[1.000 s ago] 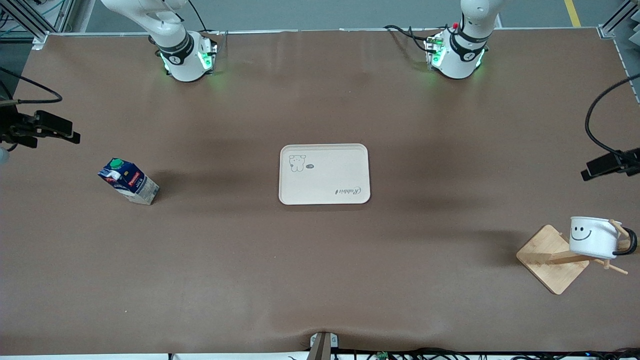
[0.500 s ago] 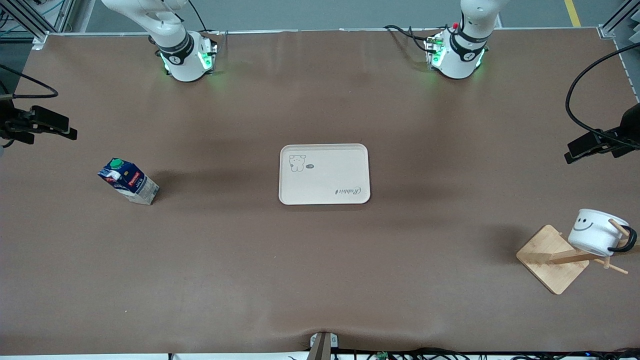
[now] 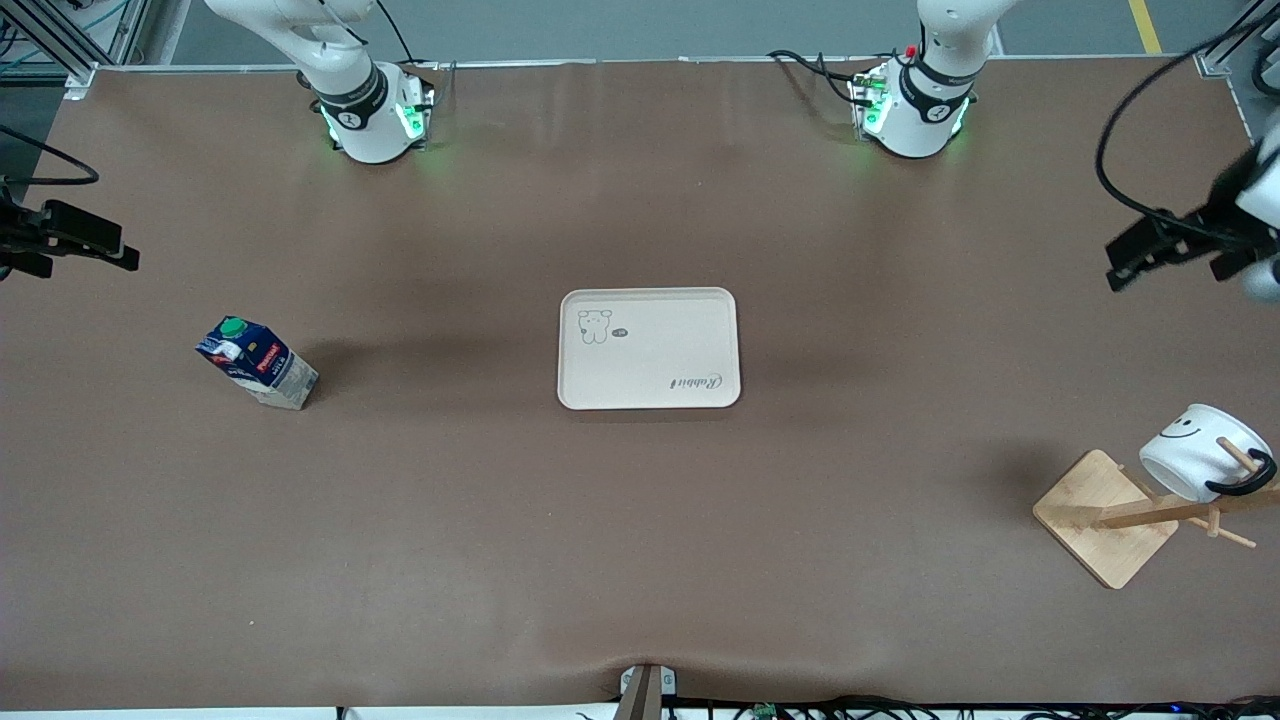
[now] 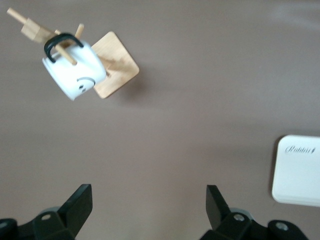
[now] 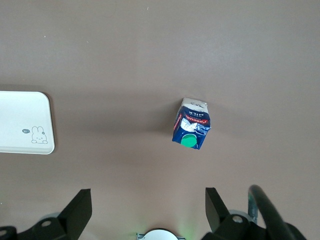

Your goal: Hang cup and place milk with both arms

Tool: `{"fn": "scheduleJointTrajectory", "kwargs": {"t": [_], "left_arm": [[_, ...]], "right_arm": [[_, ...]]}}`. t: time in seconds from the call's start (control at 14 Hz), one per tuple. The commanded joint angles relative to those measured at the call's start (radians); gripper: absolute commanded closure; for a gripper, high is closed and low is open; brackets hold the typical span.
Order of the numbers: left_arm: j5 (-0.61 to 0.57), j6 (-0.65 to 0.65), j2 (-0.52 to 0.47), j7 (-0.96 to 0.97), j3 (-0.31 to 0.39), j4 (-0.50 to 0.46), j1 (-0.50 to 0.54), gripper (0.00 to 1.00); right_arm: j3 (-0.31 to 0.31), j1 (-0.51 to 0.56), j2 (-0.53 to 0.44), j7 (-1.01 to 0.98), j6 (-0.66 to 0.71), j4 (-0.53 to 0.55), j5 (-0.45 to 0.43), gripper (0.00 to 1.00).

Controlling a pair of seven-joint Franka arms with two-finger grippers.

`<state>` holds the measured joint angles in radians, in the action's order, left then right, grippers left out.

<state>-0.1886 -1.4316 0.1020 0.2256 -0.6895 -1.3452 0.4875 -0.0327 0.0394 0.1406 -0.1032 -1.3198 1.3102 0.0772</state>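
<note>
The white cup (image 3: pixel 1195 455) with the smiley face hangs tilted by its black handle on a peg of the wooden rack (image 3: pixel 1105 515), at the left arm's end of the table. It also shows in the left wrist view (image 4: pixel 75 75). My left gripper (image 3: pixel 1135 258) is open and empty in the air over the table at that end, apart from the cup; its jaws stand wide in the left wrist view (image 4: pixel 148 200). The milk (image 3: pixel 257 362) stands on the table at the right arm's end, also in the right wrist view (image 5: pixel 191 130). My right gripper (image 3: pixel 95 250) is open and empty, over the table's edge there (image 5: pixel 148 200).
A cream tray (image 3: pixel 648 348) with a bunny drawing lies at the table's middle, and shows in both wrist views (image 4: pixel 297 170) (image 5: pixel 22 122). The rack's square wooden base (image 4: pixel 117 75) rests on the brown table. Both arm bases stand along the table's edge farthest from the front camera.
The left gripper has risen away from the cup toward the arm bases' side. The cup has swung and tilted further on its peg. The right gripper has drifted slightly the same way.
</note>
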Motion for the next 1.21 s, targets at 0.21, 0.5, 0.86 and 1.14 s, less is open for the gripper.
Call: {"fn": "scheduleJointTrajectory", "kwargs": {"t": [0.21,0.5,0.86,1.14], "left_arm": [[0.095,0.112,-0.102,-0.018,0.443,-0.041,-0.401,0.0],[0.117,0.102,-0.166,-0.017,0.587,-0.109,-0.509,0.0],[0.115,0.092,-0.205,-0.015,0.598,-0.135,-0.503,0.0],[0.117,0.089,-0.194,-0.014,0.59,-0.134,-0.509,0.0]], "right_arm": [[0.039,0.008,-0.062,0.002,-0.012,0.069,-0.02,0.0],[0.037,-0.024,-0.124,0.011,-0.065,0.153,-0.062,0.0],[0.037,-0.023,-0.121,0.011,-0.084,0.159,-0.062,0.0],[0.036,-0.023,-0.121,0.055,-0.076,0.161,-0.063,0.0]]}}
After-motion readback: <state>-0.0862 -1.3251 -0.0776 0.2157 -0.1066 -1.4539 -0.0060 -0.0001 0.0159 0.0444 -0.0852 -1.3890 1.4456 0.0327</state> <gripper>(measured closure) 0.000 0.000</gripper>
